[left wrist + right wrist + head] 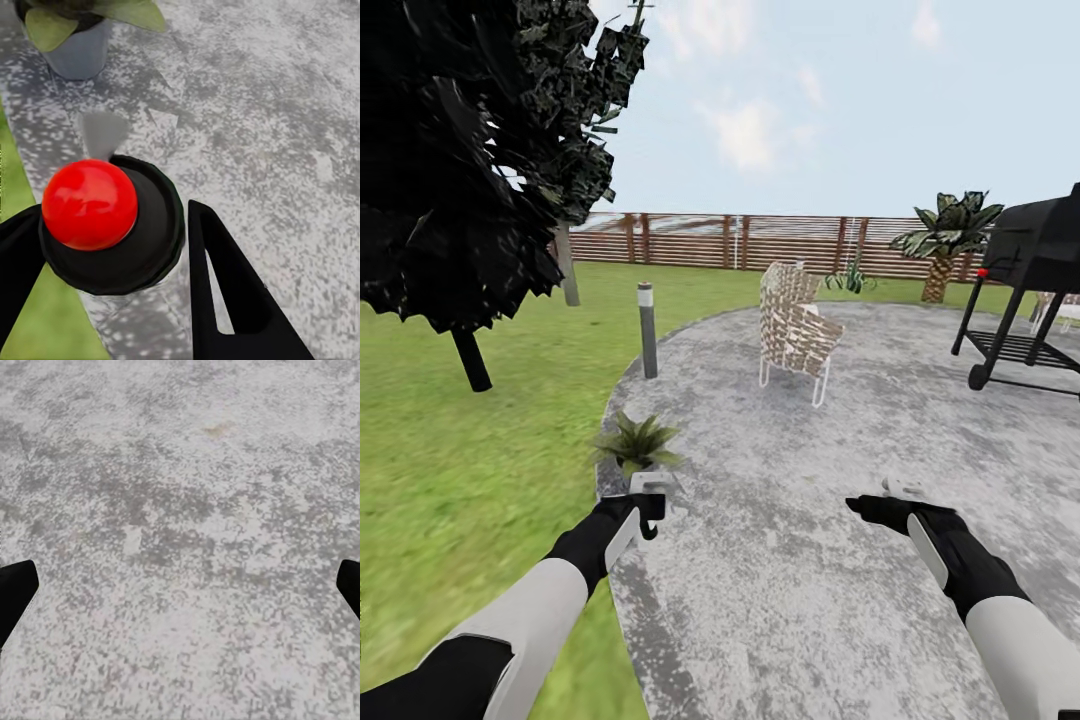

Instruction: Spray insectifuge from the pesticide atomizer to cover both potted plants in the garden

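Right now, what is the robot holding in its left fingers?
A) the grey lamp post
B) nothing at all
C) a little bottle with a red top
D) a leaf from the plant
C. In the left wrist view the dark fingers sit on either side of the pesticide atomizer with its round red top, and the potted plant stands apart, just beyond it on the patio.

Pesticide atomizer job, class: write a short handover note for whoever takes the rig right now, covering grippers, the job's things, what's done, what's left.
Left gripper: shut on the pesticide atomizer, red top showing.
Right gripper: open, holding nothing, over the grey patio.
One potted plant stands in its grey pot at the patio's edge, just ahead of the left gripper.
Done: atomizer picked up.
Left: spray this plant, then find and spray the second.
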### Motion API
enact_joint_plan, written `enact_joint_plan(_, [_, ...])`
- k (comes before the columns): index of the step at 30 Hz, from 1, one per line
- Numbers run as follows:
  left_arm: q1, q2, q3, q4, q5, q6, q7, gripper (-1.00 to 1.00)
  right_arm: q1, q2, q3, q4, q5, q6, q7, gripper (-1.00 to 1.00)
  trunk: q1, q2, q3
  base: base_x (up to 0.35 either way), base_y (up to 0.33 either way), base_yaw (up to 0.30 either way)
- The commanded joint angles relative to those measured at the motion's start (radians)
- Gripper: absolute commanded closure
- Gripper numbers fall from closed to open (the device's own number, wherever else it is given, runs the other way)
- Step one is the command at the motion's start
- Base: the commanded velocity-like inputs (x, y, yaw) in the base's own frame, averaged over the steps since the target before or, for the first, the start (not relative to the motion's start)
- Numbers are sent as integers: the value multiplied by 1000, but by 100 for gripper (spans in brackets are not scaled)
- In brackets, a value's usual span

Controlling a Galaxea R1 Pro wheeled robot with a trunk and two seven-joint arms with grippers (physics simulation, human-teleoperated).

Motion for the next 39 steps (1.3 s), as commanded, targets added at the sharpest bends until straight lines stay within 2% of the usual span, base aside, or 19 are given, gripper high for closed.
enact_joint_plan(1, [-1, 0, -7, -1, 10, 5, 9, 100, 0, 0, -1, -1, -3, 5, 3, -100, 0, 0, -1, 271, -213, 250])
enact_joint_plan(12, [-1, 0, -7, -1, 11, 5, 9, 100, 0, -1, -1, -1, -3, 5, 3, -100, 0, 0, -1, 271, -213, 218])
enact_joint_plan(39, [-1, 0, -7, -1, 11, 5, 9, 100, 0, -2, -1, -2, -3, 5, 3, -100, 0, 0, -1, 251, -225, 4])
